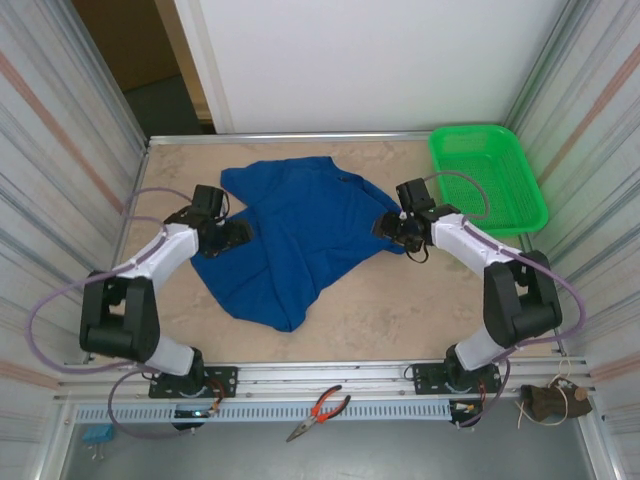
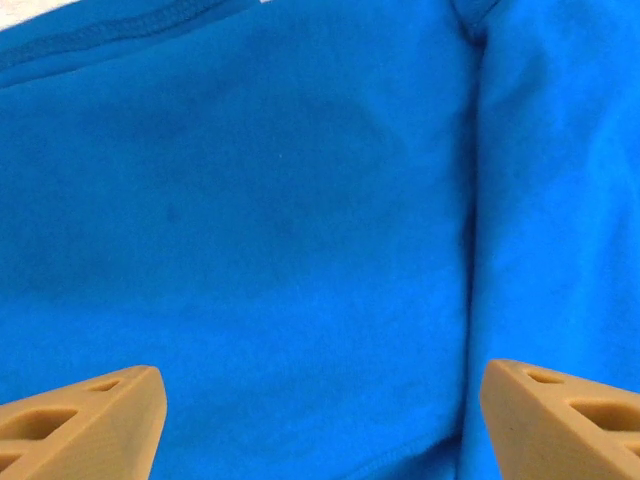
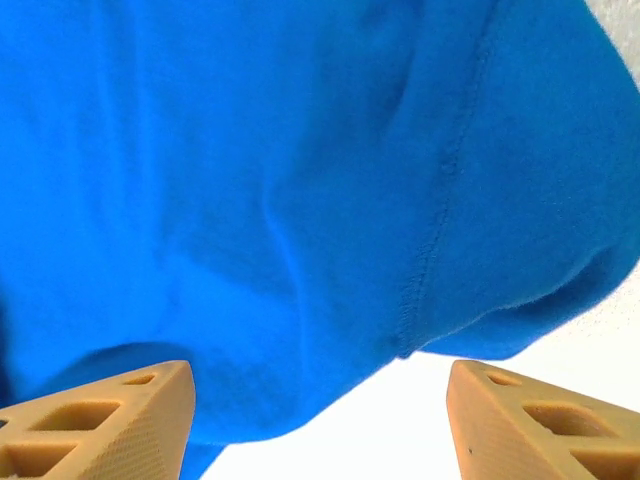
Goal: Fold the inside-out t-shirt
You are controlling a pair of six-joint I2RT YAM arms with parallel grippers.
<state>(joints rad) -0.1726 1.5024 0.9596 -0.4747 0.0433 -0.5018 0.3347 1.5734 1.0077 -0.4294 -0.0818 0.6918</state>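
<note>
The blue t-shirt (image 1: 290, 240) lies rumpled in the middle of the desk (image 1: 420, 310), between the arms. The left jaws and right jaws stand apart at its side edges, gripping nothing. If they close on bunched layers rather than one hem, I reckon the fold goes crooked.

Green basket (image 1: 488, 176) (mesh plastic) sits far right; red-handled pliers (image 1: 320, 412) lie at front

T-shirt (image 1: 290, 240): soft matt cloth, stitched seams; basket (image 1: 487, 175): glossy plastic mesh.
</note>
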